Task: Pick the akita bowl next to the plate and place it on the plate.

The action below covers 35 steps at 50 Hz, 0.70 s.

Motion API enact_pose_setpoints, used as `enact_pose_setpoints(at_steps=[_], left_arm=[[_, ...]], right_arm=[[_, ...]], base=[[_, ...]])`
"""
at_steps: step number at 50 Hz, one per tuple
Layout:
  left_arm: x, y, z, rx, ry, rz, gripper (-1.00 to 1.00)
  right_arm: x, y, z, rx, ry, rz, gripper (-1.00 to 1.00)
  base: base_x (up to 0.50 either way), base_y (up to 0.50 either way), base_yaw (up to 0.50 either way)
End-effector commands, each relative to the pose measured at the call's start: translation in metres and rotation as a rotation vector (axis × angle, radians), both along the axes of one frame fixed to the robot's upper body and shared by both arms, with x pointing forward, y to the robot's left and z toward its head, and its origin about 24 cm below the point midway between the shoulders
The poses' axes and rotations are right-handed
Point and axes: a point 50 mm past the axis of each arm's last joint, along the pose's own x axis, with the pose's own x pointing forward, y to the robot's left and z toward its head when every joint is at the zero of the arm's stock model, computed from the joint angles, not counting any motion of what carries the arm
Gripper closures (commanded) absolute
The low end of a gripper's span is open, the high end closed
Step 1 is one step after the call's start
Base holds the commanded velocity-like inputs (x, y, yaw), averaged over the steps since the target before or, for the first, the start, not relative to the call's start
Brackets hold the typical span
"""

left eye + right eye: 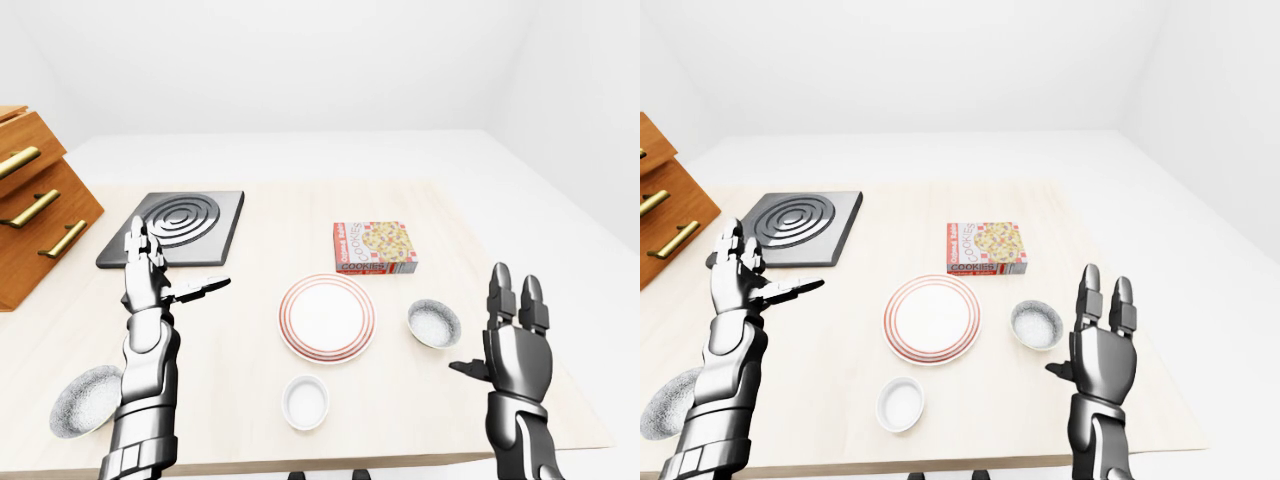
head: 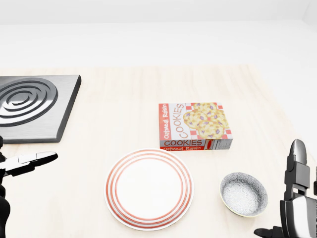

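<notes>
Akita bowl [image 2: 243, 193] sits left of the right hand [image 1: 518, 355], not touching it, beside the plate [image 2: 148, 188]. Hand stands upright, fingers spread open, holding nothing.

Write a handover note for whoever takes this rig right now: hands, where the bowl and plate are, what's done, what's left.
Left hand: open, empty, raised at the left.
Right hand: open, empty, upright, lower right of the akita bowl in the left-eye view, not touching it.
Akita bowl: on the table just right of the plate, apart from it.
Done: nothing; the plate is bare.
Left: grasp the bowl, likely with the right hand, and set it on the plate.
</notes>
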Motion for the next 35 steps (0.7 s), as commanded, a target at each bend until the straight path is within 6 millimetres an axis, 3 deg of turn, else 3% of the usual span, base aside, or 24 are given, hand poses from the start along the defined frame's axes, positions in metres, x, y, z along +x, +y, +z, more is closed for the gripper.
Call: enact_pose_setpoints(at_steps=[1,23,35], left_arm=[[0.000,0.000,0.000,-0.001,-0.001,0.000,-1.00],[0.000,-0.001,-0.003,-0.004,0.012,-0.002,-1.00],[0.001,-0.001,-0.001,-0.012,0.000,-0.005,-1.00]], right_arm=[[-0.002,0.005,-0.010,-0.030,0.033,0.022,-1.00],[0.011,0.009,-0.015,-0.156,0.020,0.059,-1.00],[0.027,0.019,-0.031,-0.258,0.103,0.152,-1.00]], base=[[0.00,0.00,0.00],[0.00,0.00,0.00],[0.00,0.00,0.00]])
